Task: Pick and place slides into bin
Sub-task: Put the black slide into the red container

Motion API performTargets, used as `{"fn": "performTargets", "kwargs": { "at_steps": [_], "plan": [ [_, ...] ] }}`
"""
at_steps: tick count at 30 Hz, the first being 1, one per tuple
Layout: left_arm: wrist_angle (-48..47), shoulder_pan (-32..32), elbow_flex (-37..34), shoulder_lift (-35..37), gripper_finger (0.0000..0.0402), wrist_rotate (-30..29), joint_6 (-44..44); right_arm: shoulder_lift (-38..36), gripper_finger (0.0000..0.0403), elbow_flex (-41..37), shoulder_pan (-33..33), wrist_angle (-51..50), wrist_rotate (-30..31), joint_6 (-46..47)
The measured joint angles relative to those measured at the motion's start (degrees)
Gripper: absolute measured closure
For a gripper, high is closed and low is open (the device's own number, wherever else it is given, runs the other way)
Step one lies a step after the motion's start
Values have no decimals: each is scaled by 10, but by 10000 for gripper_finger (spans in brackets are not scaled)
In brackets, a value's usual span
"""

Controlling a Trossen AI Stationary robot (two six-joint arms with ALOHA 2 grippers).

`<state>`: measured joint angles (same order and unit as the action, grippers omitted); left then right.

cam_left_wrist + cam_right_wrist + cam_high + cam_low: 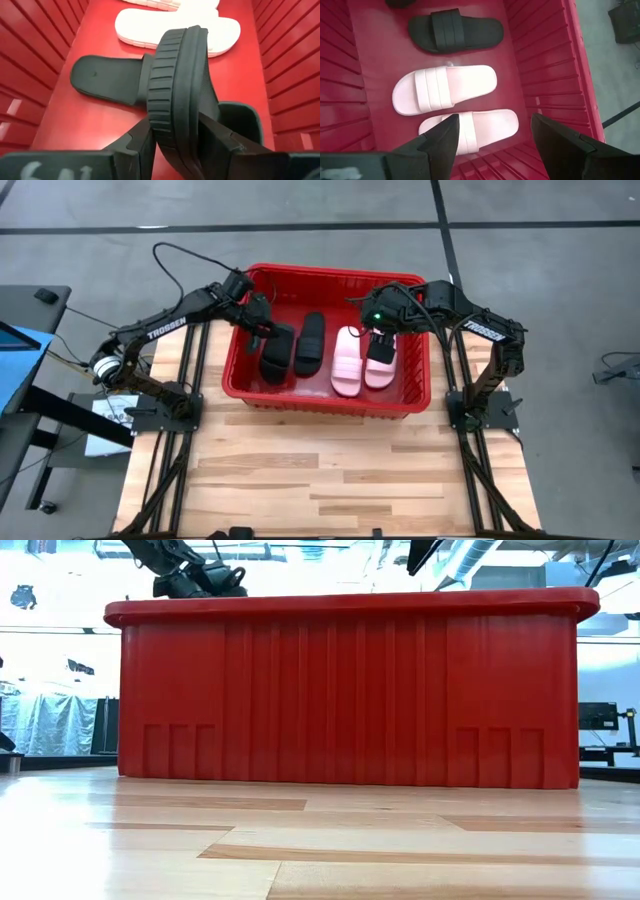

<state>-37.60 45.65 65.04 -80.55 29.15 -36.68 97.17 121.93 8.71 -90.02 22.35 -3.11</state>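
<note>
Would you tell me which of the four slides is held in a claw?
The leftmost black slide, pinched on edge by the left claw; the other three lie flat in the bin.

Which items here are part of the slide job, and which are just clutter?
Job:
- black slide held in left gripper, inside the bin
- second black slide
- two pink slides
- red bin
- right gripper, open above the pink pair

Clutter:
- paper sheet left of the table
</note>
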Motion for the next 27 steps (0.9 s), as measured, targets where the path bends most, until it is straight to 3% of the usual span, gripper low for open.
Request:
{"fn": "performTargets", "kwargs": {
  "at_steps": [12, 21, 27],
  "plan": [
    [1, -12, 0, 0, 283, -42, -41, 0, 163, 0, 0, 0, 0, 0],
    [1, -28, -1, -1, 209, -85, -64, 0, 163, 0, 0, 0, 0, 0],
    [6, -28, -1, -1, 186, -112, -79, 0, 163, 0, 0, 1, 0, 0]
  ]
}}
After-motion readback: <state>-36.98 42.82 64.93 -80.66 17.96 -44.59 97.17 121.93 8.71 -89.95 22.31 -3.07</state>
